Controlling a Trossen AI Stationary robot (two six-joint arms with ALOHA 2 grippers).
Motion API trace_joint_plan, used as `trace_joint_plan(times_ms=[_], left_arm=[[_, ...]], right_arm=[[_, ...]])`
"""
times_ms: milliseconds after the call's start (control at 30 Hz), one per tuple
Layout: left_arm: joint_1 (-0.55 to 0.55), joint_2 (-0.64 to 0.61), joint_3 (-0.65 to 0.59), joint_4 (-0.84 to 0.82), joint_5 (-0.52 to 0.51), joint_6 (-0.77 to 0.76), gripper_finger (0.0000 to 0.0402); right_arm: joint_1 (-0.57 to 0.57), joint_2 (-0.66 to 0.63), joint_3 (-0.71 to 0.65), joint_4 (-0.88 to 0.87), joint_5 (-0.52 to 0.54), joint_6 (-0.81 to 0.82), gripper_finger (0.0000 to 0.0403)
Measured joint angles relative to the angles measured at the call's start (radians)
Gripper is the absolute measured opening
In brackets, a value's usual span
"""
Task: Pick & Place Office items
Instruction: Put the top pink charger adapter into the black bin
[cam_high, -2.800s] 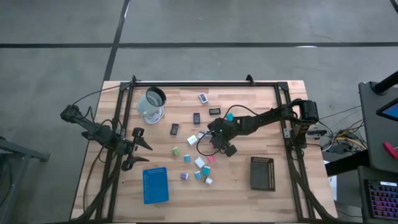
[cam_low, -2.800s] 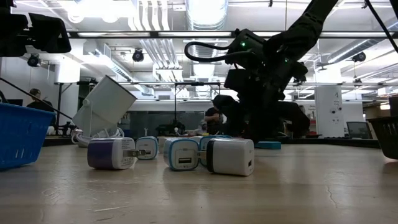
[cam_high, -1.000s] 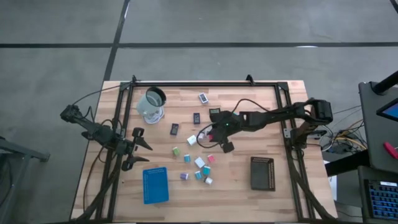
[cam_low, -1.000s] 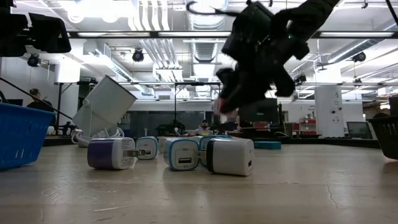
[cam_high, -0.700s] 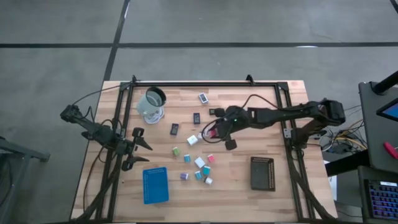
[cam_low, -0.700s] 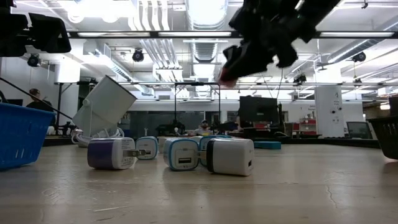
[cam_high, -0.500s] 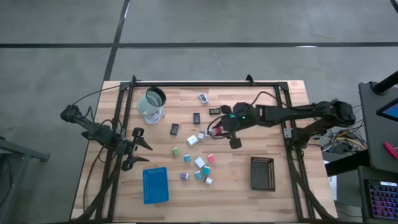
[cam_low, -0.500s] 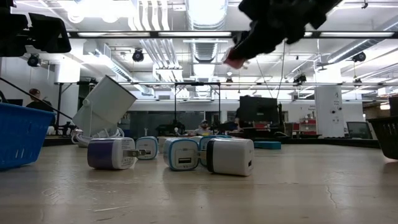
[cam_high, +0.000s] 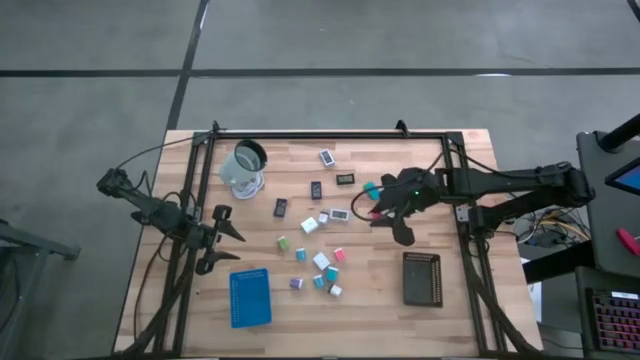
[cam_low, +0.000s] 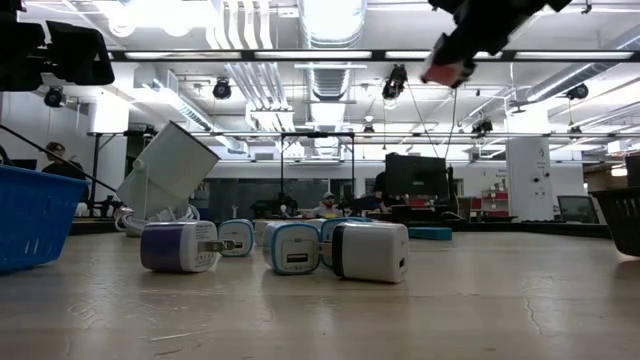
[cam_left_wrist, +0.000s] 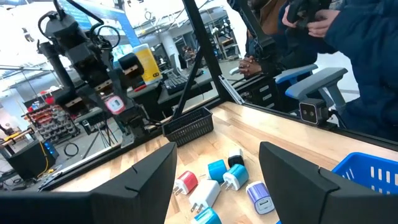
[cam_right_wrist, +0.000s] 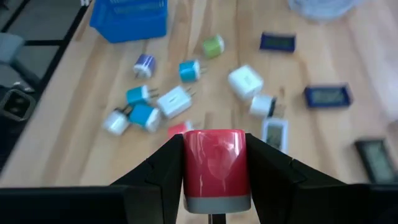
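A red block with a grey end (cam_right_wrist: 214, 163) hangs high above the table's middle right, with my right gripper (cam_high: 379, 210) shut on it; the low view shows this red block (cam_low: 447, 68) up near the ceiling lights. Several small office items (cam_high: 316, 262), white, teal, green, purple and pink blocks, lie on the wood in a loose cluster. Flat dark and white rectangles (cam_high: 316, 189) lie farther back, and a teal block (cam_high: 369, 187) lies near the gripper. My left gripper (cam_high: 228, 236) stands open and level at the table's left edge with nothing between its fingers (cam_left_wrist: 140, 180). My right gripper pinches the red block by two opposite sides (cam_right_wrist: 188, 163) between its two fingers (cam_right_wrist: 160, 169). The fingers slant downward, coming from the table's right side. The block is lifted well clear of the table, its grey end (cam_right_wrist: 214, 202) toward the wrist.
A blue tray (cam_high: 249, 297) lies near the front left and a black tray (cam_high: 421, 278) near the front right. A pale grey object stands tilted at the back left. A dark frame (cam_high: 330, 134) runs along the table's edges. People sit beyond the table.
My right gripper has risen and gone toward the table's right edge with the red block, tilting up from nearly straight down to a slant as it went. The block stays between the fingers, lifted higher above the cluster.
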Motion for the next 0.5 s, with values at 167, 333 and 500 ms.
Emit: trace_joint_plan(times_ms=[167,333,500], left_arm=[[0.000,0.000,0.000,0.000,0.000,0.000,0.0234],[0.000,0.000,0.000,0.000,0.000,0.000,0.0234],[0.000,0.000,0.000,0.000,0.000,0.000,0.0234]], right_arm=[[0.044,-0.020,0.000,-0.105,0.079,0.111,0.0141],[0.092,-0.017,0.000,-0.179,0.094,0.226,0.0141],[0.147,-0.011,-0.001,-0.237,0.106,0.349,0.0141]])
